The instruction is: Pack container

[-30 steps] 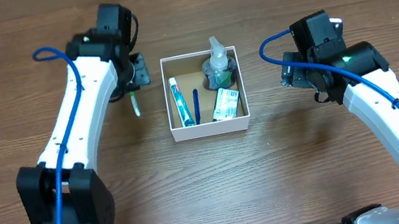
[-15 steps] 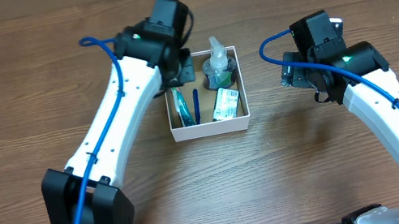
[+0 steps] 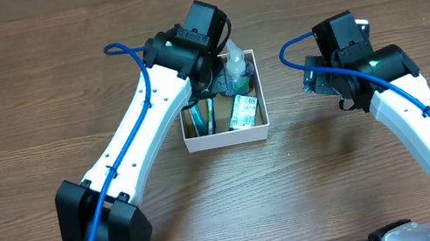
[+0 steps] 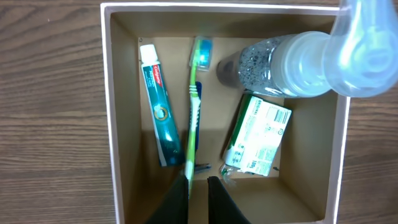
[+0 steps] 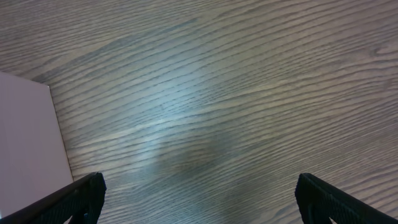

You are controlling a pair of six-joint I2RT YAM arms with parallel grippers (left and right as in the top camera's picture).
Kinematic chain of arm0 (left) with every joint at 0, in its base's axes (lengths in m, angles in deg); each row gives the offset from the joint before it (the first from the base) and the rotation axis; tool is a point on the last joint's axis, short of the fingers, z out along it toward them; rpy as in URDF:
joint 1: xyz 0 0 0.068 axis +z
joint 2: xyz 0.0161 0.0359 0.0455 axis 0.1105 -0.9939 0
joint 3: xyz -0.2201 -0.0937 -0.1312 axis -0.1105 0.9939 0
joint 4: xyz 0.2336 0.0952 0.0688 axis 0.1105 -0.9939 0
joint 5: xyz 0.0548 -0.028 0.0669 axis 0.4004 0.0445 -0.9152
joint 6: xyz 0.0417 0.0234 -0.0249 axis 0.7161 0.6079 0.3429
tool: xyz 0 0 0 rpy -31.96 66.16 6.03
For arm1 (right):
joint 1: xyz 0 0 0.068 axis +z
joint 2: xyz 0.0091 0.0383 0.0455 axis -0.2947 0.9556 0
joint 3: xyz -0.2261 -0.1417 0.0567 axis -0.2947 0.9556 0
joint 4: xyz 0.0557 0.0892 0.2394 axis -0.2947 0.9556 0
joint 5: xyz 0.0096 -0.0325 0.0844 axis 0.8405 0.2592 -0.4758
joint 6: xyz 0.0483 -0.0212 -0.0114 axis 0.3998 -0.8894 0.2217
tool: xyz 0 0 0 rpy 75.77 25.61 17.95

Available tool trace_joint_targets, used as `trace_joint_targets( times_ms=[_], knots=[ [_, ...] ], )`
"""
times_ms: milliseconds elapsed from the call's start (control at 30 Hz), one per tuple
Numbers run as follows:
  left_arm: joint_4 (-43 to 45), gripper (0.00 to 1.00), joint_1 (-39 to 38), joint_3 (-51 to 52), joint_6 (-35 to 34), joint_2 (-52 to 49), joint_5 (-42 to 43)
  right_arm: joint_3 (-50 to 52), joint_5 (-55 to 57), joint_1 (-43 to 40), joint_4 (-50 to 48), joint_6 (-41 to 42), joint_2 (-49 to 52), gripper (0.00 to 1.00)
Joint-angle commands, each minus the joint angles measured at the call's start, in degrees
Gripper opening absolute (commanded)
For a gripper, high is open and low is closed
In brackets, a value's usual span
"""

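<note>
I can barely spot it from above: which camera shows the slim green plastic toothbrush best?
The left wrist view: the green toothbrush shows nearly whole, bristle head to handle, over the white-rimmed cardboard box. Overhead, the left arm hides part of it. The right wrist view shows only wooden table and a box corner.

Little print is legible inside the container (image 4: 107,124)
The toothpaste tube (image 4: 155,106) bears a red band with white lettering, seemingly Colgate, running lengthwise; the green-and-white packet (image 4: 258,134) carries dense small print, too fine to read
</note>
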Motion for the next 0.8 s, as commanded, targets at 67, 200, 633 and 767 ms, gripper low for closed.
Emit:
trace_joint_targets(
  times_ms=[67, 200, 633, 767],
  knots=[
    [0.3, 0.15, -0.2, -1.0, -1.4, -3.0, 0.7, -1.2, 0.8, -0.2, -0.3, 0.3, -1.0, 1.0],
    [0.5, 0.31, 0.6, -1.1, -1.4, -2.8, -1.2, -1.2, 0.8, -0.2, -0.3, 0.3, -1.0, 1.0],
    [-4.3, 0.85, 16.4, -1.3, 1.0, 2.4, -2.6, -1.2, 0.8, -0.2, -0.3, 0.3, -1.0, 1.0],
    [-6.4, 1.0, 21.6, -1.3, 1.0, 2.4, -2.5, -1.2, 0.8, -0.2, -0.3, 0.3, -1.0, 1.0]
  ],
)
